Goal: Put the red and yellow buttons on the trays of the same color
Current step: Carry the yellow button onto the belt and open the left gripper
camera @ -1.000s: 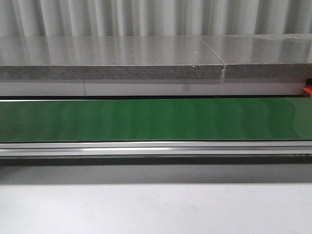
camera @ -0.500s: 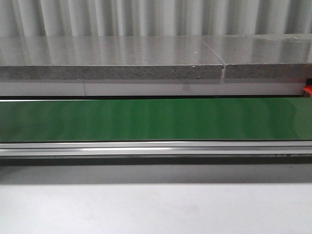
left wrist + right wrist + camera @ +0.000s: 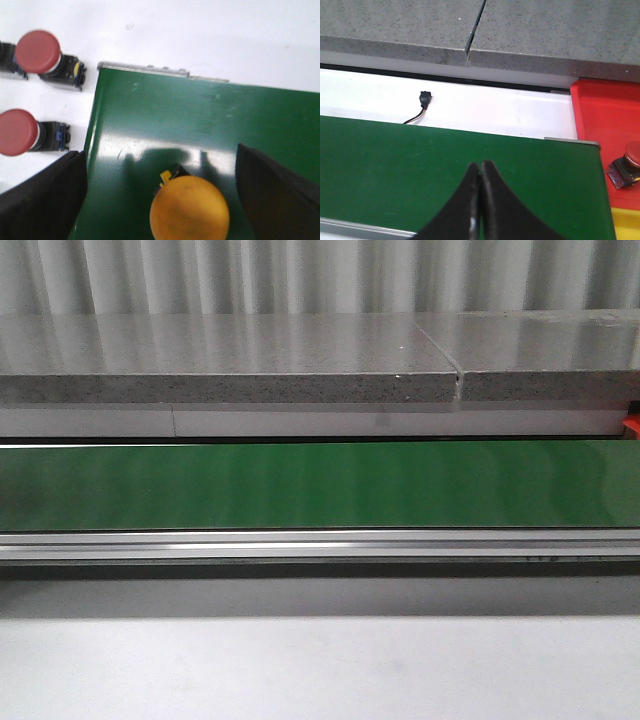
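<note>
The yellow button [image 3: 189, 212] sits on the green belt [image 3: 210, 130] near its end, cap facing my left wrist cam, right between my left gripper [image 3: 161, 200] fingers. Those fingers [image 3: 47, 197] are spread wide, 1 each side of the button, neither touching it as far as I can see. So I judge the step in hand is the pick of the yellow button, pre-grasp.

Off the belt end, on the white table [image 3: 200, 35], lie 2 red buttons [image 3: 37, 50] [image 3: 17, 132], well apart from the yellow 1.

My right gripper [image 3: 480, 192] is pressed together, tips meeting, holding nothing, hanging over the belt's other end. Beside that end is the red tray [image 3: 605, 115] w/ 1 red button [image 3: 629, 162] already in it; a strip of yellow tray [image 3: 626, 223] shows next to it.

Next move, I think: drop lower, close on the button's body under the cap, centred, then lift & carry to the yellow tray. Front cam shows only bare belt, no arms.
</note>
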